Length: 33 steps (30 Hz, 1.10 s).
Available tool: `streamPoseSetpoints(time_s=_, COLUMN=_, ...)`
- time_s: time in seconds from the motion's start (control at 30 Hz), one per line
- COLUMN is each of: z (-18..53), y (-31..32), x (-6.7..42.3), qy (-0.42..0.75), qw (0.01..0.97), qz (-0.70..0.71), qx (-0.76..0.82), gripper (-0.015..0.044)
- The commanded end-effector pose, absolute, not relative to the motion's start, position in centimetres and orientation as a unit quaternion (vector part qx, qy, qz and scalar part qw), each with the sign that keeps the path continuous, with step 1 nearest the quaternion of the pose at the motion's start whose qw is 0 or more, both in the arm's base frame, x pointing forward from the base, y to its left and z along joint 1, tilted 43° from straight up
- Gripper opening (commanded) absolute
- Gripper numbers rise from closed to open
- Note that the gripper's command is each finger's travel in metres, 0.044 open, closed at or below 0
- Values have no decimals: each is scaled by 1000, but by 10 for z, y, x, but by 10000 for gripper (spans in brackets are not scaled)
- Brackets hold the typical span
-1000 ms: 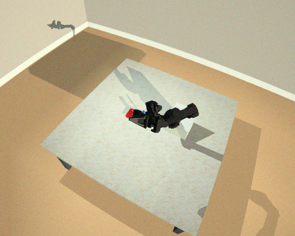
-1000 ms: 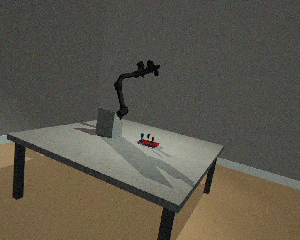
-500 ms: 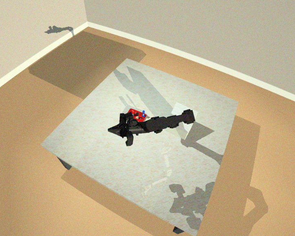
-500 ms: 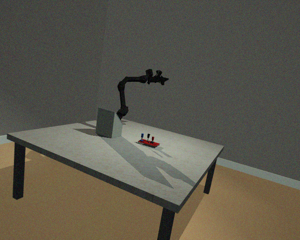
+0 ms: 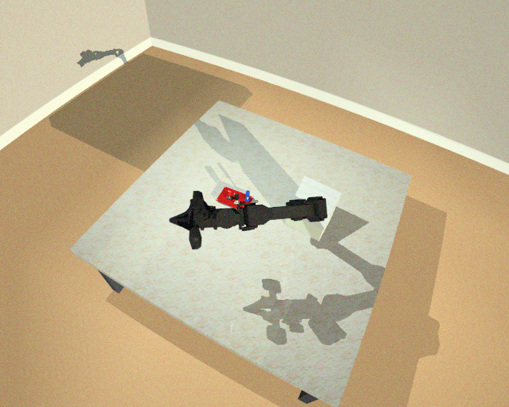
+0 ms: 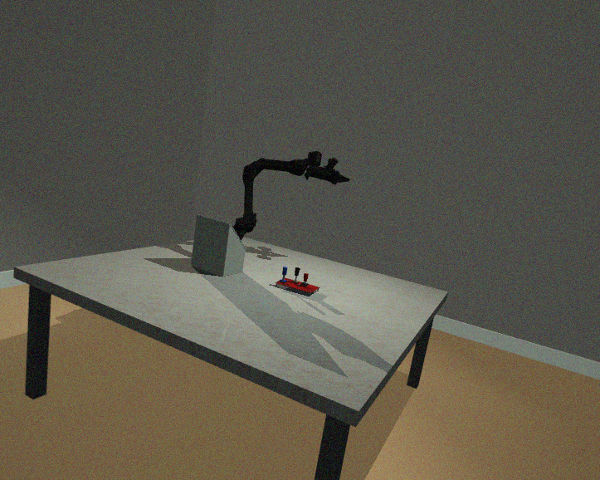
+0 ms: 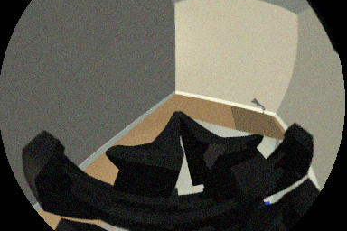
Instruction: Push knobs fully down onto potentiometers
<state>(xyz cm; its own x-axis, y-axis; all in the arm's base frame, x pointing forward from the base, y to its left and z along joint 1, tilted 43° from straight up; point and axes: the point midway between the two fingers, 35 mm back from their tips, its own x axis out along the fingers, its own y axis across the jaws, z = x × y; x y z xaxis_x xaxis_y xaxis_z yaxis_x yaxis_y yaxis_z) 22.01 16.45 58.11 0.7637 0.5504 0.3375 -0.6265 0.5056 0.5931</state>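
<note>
High above the table [image 6: 134, 289], gripper [image 6: 344, 178] pinched together on nothing, so best swing down toward 7 o'clock, settle square over the blue knob [image 6: 284, 269] on the circuit board [image 6: 297, 286], then press gently straight down.

The black six-joint arm [image 6: 248, 191] rises from its base, bends at the elbow and reaches out level; its gripper [image 6: 343, 178] hangs high, jaws closed on nothing.
</note>
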Motion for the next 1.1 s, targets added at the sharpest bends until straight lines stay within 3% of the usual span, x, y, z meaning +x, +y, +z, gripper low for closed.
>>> streamPoseSetpoints(time_s=0.0, z=560, y=172, x=240, qy=-26, qw=884, qz=328, qx=332, gripper=0)
streamPoseSetpoints(time_s=0.57, z=395, y=182, x=346, qy=196, qw=929, qz=260, qx=177, gripper=0)
streamPoseSetpoints(time_s=1.07, z=234, y=141, x=378, qy=425, qw=866, qz=235, qx=115, gripper=0)
